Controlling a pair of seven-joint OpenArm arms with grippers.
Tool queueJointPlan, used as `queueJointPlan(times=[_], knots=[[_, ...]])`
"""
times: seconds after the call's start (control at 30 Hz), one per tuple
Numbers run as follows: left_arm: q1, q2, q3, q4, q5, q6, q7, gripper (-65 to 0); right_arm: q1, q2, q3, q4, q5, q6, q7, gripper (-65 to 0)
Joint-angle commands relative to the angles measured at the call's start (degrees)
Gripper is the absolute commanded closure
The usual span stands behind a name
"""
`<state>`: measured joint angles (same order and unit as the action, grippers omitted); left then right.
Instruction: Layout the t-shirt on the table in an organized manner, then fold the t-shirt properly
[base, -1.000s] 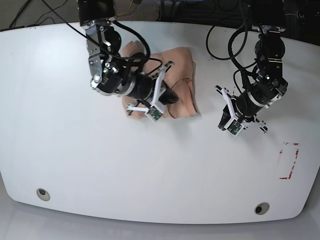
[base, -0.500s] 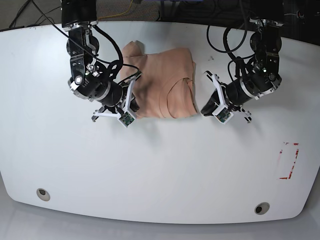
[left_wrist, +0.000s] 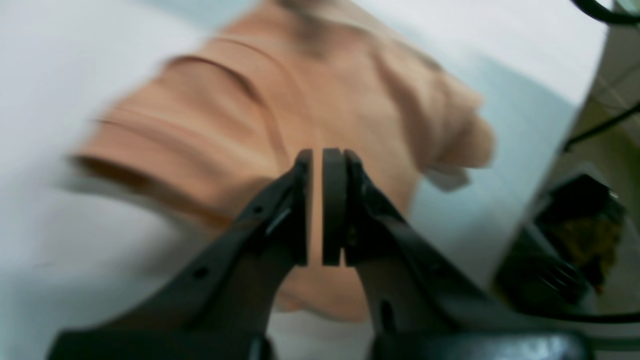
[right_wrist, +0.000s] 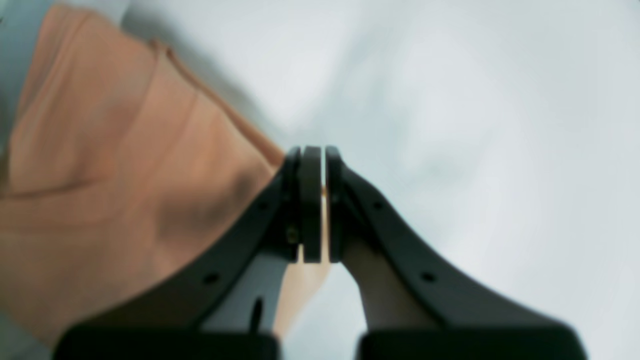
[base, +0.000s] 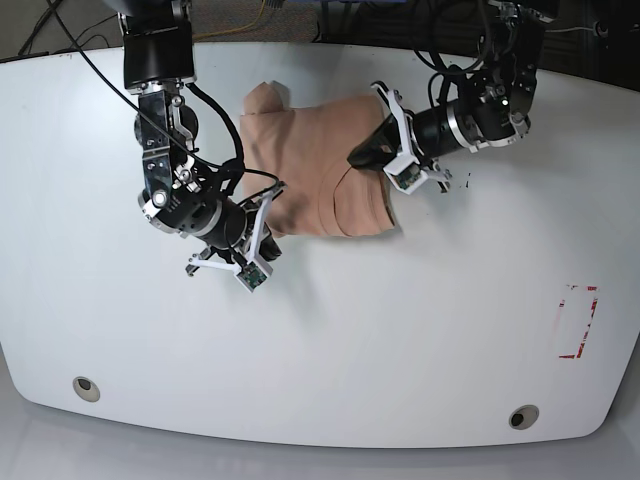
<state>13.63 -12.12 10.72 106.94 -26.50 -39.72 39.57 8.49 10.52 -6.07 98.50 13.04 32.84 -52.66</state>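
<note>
T-shirt (base: 320, 170) lies bunched on the tabletop (base: 400, 340), far from the red mark (base: 578, 322). Soft, light, limp cloth; likely best pinched at hems or corners. Right claw (right_wrist: 314, 202) shut just off its edge. Left claw (left_wrist: 317, 205) nearly closed above it, apparently holding nothing.

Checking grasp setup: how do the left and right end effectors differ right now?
The left end effector reaches over the t-shirt at its right side in the base view; the right end effector sits at its lower-left corner. The left shows a thin gap with nothing clamped; the right's gap shows fabric colour, but nothing is pinched. Both have near-closed black fingers, well above the table.
</note>
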Motion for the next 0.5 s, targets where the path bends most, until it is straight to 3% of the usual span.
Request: queueJointPlan(times=[0.0, 0.17, 0.47], knots=[[0.4, -0.1, 1.0, 1.2, -1.5, -0.3, -1.4, -2.5, 1.7, -0.2, 0.1, -0.5, 0.4, 0.1, 2.4, -1.5], [2.5, -0.1, 3.7, 1.1, -1.3, -0.3, -1.4, -2.5, 1.6, -0.3, 0.1, -4.0, 0.2, 2.2, 7.9, -1.5], [2.8, -0.3, 4.5, -4.4, -1.2, -0.3, -1.4, -2.5, 0.4, 0.1, 0.1, -10.5, 0.1, 4.5, 12.9, -1.4]])
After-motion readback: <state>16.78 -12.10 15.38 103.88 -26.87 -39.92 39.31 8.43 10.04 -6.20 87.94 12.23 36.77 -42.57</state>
